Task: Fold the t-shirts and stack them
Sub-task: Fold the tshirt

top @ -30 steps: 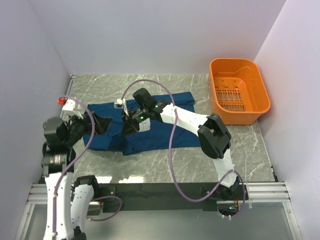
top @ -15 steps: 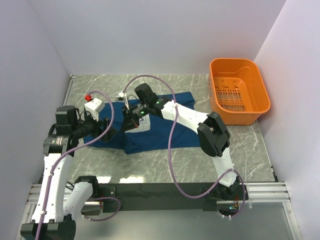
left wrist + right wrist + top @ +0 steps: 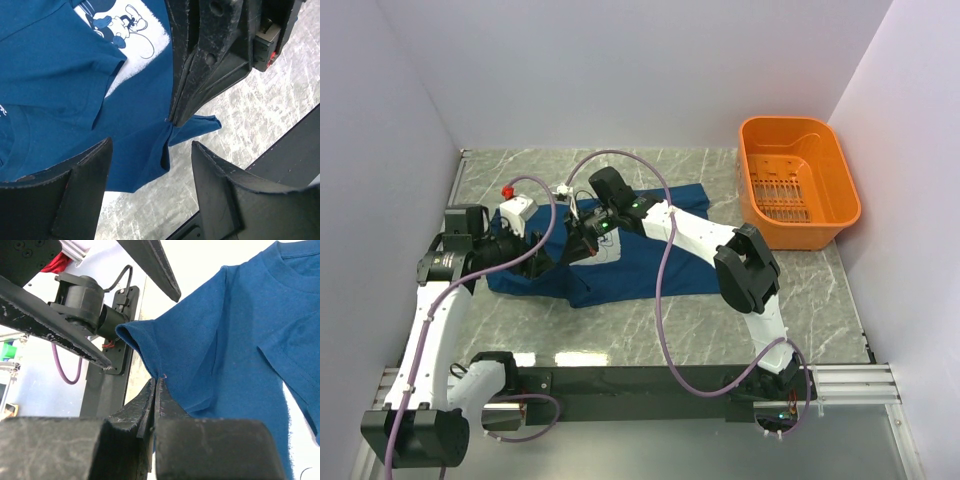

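You have one shirt (image 3: 640,265) in view, dark blue, lying mostly flat on the table (image 3: 770,320), print (image 3: 125,30) up. One sleeve looks turned in over the body, so I judge the fold barely begun. No folded pile shows anywhere.

Your right gripper (image 3: 578,250) is clenched on a pinch of the shirt's edge, lifting it into a small peak. Your left gripper (image 3: 532,262) is spread, grasping nothing. That peak sits just ahead of its fingertips and between them, and the right gripper's fingers are close above.

A loose corner of cloth juts out beside the pinch, toward the table's near edge. The two grippers are nearly touching, so room for the left jaws to close looks tight. The side wall stands near the left arm's outer side. The basket (image 3: 800,232) is well apart, beyond the right arm's elbow.
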Tool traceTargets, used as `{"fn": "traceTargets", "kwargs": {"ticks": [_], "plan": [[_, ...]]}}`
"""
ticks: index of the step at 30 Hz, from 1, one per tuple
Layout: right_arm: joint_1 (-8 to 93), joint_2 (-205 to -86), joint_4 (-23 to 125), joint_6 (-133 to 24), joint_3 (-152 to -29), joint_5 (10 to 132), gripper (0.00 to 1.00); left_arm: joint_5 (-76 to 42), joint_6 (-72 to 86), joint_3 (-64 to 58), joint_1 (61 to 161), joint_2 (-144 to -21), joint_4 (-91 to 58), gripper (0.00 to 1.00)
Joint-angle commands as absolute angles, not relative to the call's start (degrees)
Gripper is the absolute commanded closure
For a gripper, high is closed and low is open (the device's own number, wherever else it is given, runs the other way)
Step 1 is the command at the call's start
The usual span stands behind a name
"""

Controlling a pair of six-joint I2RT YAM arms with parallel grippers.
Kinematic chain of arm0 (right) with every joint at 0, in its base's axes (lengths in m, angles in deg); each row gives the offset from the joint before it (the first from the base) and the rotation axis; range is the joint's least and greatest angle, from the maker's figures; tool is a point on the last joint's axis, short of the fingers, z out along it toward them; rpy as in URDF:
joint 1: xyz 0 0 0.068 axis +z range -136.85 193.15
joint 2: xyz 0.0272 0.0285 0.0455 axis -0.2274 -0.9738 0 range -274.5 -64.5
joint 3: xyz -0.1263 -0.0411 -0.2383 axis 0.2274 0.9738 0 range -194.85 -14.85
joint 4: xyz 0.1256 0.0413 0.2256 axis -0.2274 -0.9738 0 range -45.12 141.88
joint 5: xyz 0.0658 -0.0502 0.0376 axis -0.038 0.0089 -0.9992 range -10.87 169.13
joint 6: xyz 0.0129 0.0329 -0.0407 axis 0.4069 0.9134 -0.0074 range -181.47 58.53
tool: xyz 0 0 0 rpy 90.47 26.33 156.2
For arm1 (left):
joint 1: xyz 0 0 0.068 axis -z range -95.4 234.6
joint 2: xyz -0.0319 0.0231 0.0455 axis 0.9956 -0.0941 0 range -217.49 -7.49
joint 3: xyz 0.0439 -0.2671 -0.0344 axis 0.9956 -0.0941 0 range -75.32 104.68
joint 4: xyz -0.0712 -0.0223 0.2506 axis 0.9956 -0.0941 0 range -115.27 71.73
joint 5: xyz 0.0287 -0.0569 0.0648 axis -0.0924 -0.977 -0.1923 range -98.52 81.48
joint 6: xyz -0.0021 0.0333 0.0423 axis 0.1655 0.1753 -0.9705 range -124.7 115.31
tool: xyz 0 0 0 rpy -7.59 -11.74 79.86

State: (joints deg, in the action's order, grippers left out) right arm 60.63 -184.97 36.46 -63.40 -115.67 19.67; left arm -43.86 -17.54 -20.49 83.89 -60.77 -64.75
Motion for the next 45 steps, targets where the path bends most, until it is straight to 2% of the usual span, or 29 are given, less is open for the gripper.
{"fn": "traceTargets", "kwargs": {"ticks": [1,5,12,15,19,21,23,24,25,26,28,29,34,35,37,39,45], "plan": [[60.69,-184.29,39.05,-62.44,-118.04,18.22,1.0,-43.59,-18.58,-19.42,84.16,-60.92,-64.85,0.31],[60.52,-184.12,38.96,-62.44,-118.13,18.04,1.0,-44.03,-18.85,-18.99,85.91,-62.95,-65.46,0.38],[60.34,-184.73,40.81,-59.99,-118.21,17.25,1.0,-44.38,-19.37,-18.55,87.06,-64.18,-66.17,0.4],[60.26,-184.91,40.81,-59.8,-118.56,17.16,1.0,-43.68,-18.94,-18.37,87.15,-65.23,-66.17,0.44],[60.26,-184.56,40.98,-59.8,-118.13,16.99,1.0,-42.37,-18.49,-17.32,87.32,-67.87,-67.31,0.62],[60.26,-184.3,41.25,-59.62,-117.6,17.08,1.0,-40.45,-19.28,-16.44,87.93,-69.01,-68.45,0.98],[60.26,-183.86,40.29,-60.58,-117.34,17.86,1.0,-39.55,-19.28,-15.91,88.29,-68.93,-68.72,1.0],[60.26,-183.16,39.24,-60.94,-117.42,18.74,0.93,-39.38,-19.55,-15.47,88.38,-68.58,-68.89,1.0],[60.26,-182.63,37.49,-63.64,-117.6,19.96,0.68,-38.77,-19.64,-15.21,88.46,-68.32,-68.81,1.0],[59.82,-182.02,33.55,-68.19,-117.77,23.28,0.61,-38.41,-19.64,-15.12,88.47,-68.14,-68.89,1.0],[59.38,-178.51,29.4,-74.88,-116.29,28.12,0.55,-38.23,-19.99,-15.2,88.55,-67.35,-68.54,1.0],[58.94,-174.75,27.82,-81.18,-112.28,32.76,0.54,-38.32,-20.07,-15.73,88.55,-67.09,-68.37,1.0],[51.3,-162.7,16.58,-104.93,-98.2,35.53,0.54,-38.58,-20.34,-16.87,88.73,-64.98,-67.49,1.0],[50.07,-158.59,11.07,-115.41,-92.95,36.4,0.54,-38.84,-20.34,-16.88,88.82,-64.71,-67.66,1.0],[46.39,-154.26,8.91,-124.43,-86.43,43.13,0.54,-38.93,-20.43,-16.96,88.82,-64.01,-67.49,1.0],[43.22,-148.89,9.34,-126.59,-77.81,47.47,0.54,-39.02,-20.6,-16.88,88.9,-63.66,-67.4,1.0],[30.12,-145.01,11.62,-129.58,-67.07,55.48,0.55,-39.29,-20.6,-17.05,88.99,-62.78,-67.22,1.0]]}}
